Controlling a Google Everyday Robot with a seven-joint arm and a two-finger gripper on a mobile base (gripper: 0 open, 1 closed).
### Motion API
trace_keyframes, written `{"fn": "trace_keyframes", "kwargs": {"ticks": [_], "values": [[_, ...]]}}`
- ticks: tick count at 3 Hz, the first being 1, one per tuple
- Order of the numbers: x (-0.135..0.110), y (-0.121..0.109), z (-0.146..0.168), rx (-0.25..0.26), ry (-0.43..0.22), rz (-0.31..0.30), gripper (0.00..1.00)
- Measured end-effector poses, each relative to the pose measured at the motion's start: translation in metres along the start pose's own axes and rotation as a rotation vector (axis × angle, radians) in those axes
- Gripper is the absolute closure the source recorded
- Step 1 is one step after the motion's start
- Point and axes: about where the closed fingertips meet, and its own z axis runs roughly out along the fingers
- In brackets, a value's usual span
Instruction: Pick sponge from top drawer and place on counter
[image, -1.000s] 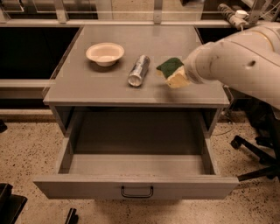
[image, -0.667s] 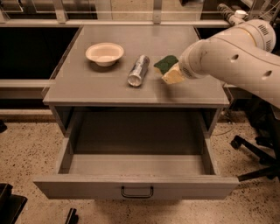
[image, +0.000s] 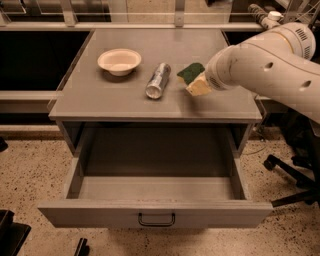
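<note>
Pretty dim warm overhead light here, soft sheen on the counter (image: 125, 100), my gripper (image: 204, 84) over the counter's right side looks evenly lit, and it's murky dark under the counter.

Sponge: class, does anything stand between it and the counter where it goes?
Nothing visible does. The sponge is at the tool, right of centre over bare counter; the can lies apart to its left, the bowl farther off.

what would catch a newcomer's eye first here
The big white arm reaching in from the right, its end effector at the sponge by the counter's right side. Below, the drawer stands pulled wide open. A can and a bowl sit left of the sponge.
</note>
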Motion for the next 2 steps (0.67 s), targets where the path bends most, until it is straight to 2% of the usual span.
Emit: {"fn": "trace_keyframes", "kwargs": {"ticks": [2], "values": [[0.0000, 0.0000, 0.0000, 0.000, 0.000, 0.000, 0.12]]}}
